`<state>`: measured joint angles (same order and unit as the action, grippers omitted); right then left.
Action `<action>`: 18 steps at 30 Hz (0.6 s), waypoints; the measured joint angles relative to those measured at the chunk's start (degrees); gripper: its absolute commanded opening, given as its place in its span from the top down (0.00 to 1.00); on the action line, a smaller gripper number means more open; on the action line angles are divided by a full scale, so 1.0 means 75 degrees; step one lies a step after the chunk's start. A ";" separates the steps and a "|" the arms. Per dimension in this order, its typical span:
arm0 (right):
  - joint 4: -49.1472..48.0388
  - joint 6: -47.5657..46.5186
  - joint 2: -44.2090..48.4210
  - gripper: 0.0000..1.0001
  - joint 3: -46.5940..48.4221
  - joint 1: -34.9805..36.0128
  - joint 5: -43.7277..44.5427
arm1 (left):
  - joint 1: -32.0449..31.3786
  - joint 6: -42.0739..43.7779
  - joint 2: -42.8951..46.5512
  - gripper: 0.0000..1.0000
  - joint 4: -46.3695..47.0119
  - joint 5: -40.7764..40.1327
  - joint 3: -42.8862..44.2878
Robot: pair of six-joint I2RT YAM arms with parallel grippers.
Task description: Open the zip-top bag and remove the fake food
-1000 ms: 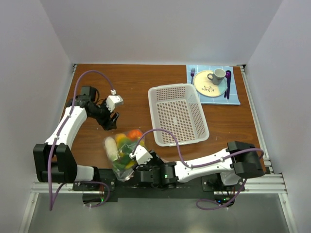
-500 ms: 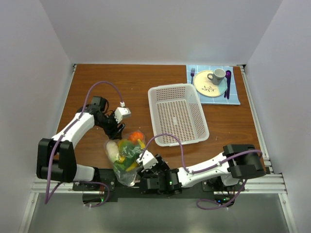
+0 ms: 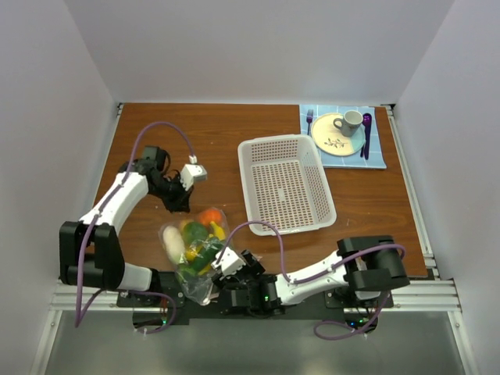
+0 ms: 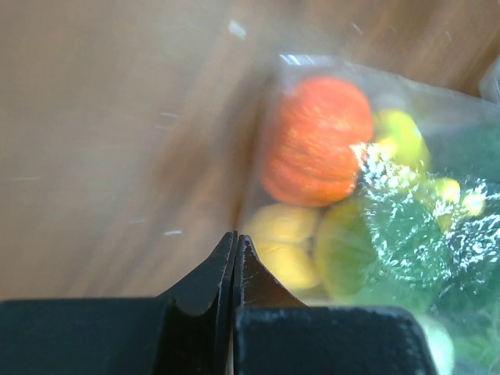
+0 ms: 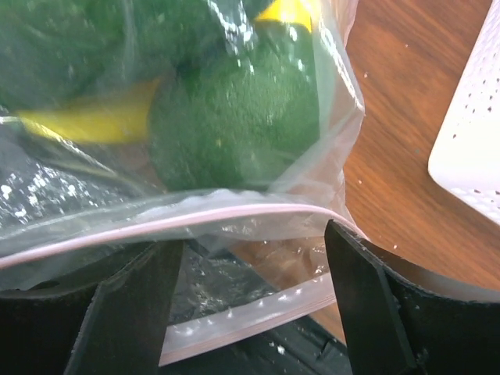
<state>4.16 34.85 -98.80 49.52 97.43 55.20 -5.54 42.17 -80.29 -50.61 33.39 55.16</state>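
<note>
Early in the task, by the look of it: no food [image 3: 197, 233] out yet, all of it sealed inside. At the near edge of the counter [image 3: 211, 133], left of centre, spread fingers of the right gripper [image 5: 250, 238] straddling the pink zip strip [image 5: 195, 221] (two strips seemingly parted there, so perhaps a start). Just beyond, the bag [image 3: 190, 259]: clear, crinkled, bulging with orange, yellow and green. At its far end, the left gripper [image 4: 235, 238], fingertips pressed together, any hold on film unclear.

Glossy crinkled clear-plastic zip-top bag [image 5: 234, 199], matt wood table [image 3: 219, 133]
</note>
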 measured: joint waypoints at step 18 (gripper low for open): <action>-0.0717 -0.0597 -0.1169 0.09 0.1070 -0.2055 -0.0204 | 0.1259 0.0801 0.0586 0.50 -0.0592 -0.0982 0.1309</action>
<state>-1.21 30.37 -107.57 57.54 82.02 53.67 3.90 48.18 -75.90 -55.05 26.02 64.97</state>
